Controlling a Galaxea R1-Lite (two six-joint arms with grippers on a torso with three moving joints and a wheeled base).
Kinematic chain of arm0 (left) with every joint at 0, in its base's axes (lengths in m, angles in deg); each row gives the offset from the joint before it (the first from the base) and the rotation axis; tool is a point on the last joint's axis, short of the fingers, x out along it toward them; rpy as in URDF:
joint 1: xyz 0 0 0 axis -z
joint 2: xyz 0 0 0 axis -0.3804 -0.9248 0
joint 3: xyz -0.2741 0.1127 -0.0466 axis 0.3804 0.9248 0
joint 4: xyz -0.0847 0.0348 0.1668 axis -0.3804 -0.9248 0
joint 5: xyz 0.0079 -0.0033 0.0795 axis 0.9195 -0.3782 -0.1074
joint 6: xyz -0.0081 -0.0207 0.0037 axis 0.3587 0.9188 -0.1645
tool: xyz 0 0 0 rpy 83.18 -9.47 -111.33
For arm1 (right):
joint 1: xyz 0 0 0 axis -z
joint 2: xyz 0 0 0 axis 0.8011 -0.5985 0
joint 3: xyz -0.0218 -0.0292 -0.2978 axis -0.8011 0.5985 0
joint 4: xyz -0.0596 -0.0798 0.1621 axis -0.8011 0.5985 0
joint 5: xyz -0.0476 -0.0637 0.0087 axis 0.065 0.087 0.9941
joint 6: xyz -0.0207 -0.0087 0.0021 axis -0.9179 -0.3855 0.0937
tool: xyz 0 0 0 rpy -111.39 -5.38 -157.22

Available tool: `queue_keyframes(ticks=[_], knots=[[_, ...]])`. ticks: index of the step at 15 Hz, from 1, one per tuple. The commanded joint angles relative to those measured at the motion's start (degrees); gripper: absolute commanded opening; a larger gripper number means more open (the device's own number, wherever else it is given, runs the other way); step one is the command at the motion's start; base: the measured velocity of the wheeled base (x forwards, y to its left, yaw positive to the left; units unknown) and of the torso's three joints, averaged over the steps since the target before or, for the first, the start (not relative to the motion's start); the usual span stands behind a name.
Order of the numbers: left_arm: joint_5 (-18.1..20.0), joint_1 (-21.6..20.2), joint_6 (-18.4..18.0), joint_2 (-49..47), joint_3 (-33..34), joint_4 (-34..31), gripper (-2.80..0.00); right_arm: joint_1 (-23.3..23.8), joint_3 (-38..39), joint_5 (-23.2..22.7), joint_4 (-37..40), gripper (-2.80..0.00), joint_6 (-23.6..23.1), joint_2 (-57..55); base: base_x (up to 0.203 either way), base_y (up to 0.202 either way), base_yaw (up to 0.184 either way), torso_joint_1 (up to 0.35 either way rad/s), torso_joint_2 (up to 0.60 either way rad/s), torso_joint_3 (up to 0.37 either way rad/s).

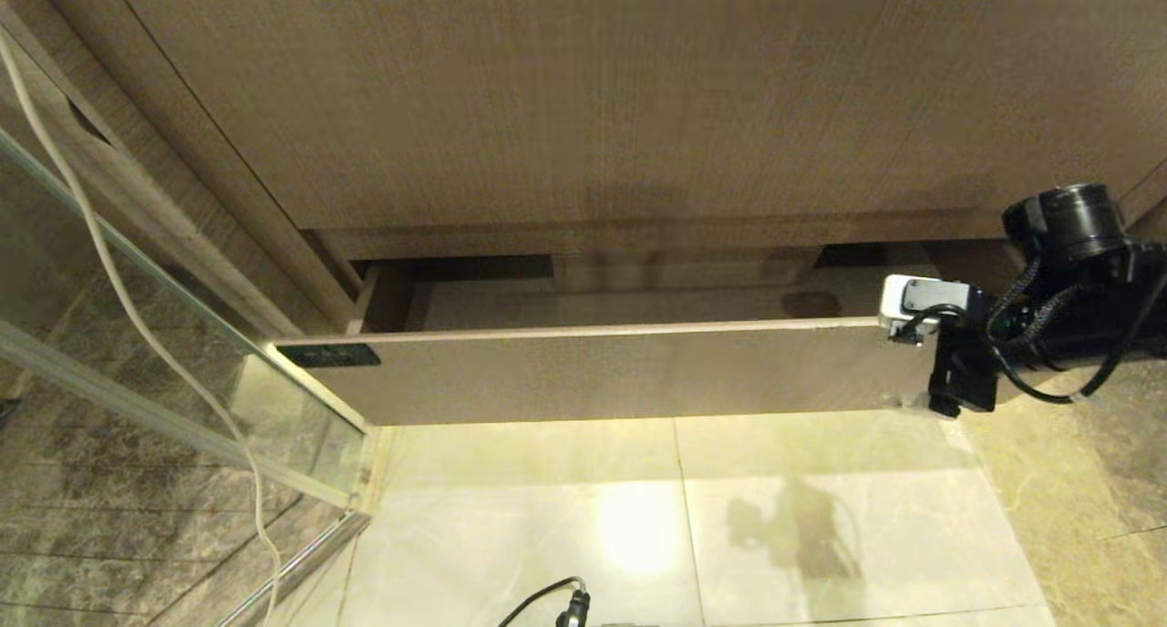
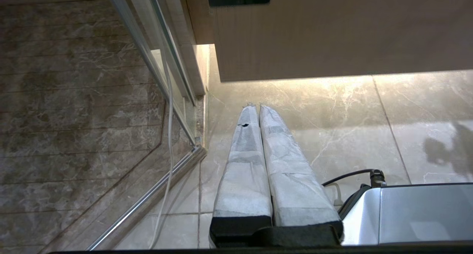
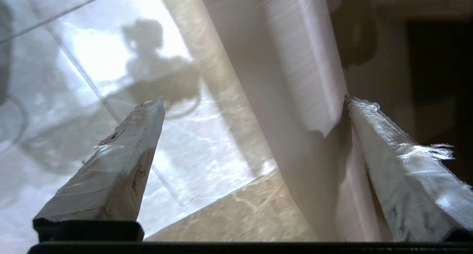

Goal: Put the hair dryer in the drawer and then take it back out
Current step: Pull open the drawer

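The drawer (image 1: 602, 372) stood partly pulled out under the taller wood-grain panel (image 1: 583, 98), its low front hanging over the pale floor tiles (image 1: 638, 518). No dryer showed in any view; the visible strip of drawer bottom carried only a dark shadow near the right end, so the dryer's place could not be told. A boxed cut-out (image 1: 684, 267) sat at the drawer's back edge, probably to clear plumbing.

The right tool (image 3: 251, 110) was at the drawer's right front corner, fingers spread wide. In its wrist view one finger (image 3: 118, 165) sat over the floor side and the other (image 3: 399, 161) on the drawer's inner side, with the front board's edge (image 3: 306, 69) between them, not pinched. That straddle suited a pull or push on the front, so the step was likely opening or closing the drawer. In the head view the arm's white and black wrist (image 1: 921, 313) covered that corner.

The left tool (image 2: 258, 110) hung parked low over the floor near the drawer's left front corner, taped fingers pressed together, holding nothing.

A small black label (image 1: 328, 355) sat at the top left of the front; its writing could not be read. A glass partition (image 1: 182, 372) with a metal rail stood left of the drawer, a white cord (image 1: 137, 317) trailing down it.
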Motion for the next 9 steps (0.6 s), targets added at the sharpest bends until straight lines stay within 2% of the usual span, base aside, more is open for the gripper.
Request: queue_keyframes(ticks=[1, 3, 6, 9], knots=[[0.0, 0.0, 0.0, -0.1, 0.1, 0.0, -2.8, 1.1, 7.5, -0.1, 0.8, 0.0, 3.8, 10.8, 0.0, 0.0, 0.0, 0.0, 0.0, 0.0], [0.0, 0.0, 0.0, -0.1, 0.1, -0.1, -2.8, 1.6, 13.6, -0.1, 0.7, 0.0, 10.1, 15.9, 0.0, 0.0, 0.0, 0.0, 0.0, 0.0], [0.0, 0.0, 0.0, -0.1, 0.0, 0.0, -2.8, 2.8, 17.5, -1.0, 0.5, 0.0, 15.2, 19.0, 0.0, 0.0, 0.0, 0.0, 0.0, 0.0], [0.0, 0.0, 0.0, -0.1, 0.1, -0.1, -2.8, 2.7, 17.9, -1.1, 0.4, 0.0, 17.0, 20.0, 0.0, 0.0, 0.0, 0.0, 0.0, 0.0]])
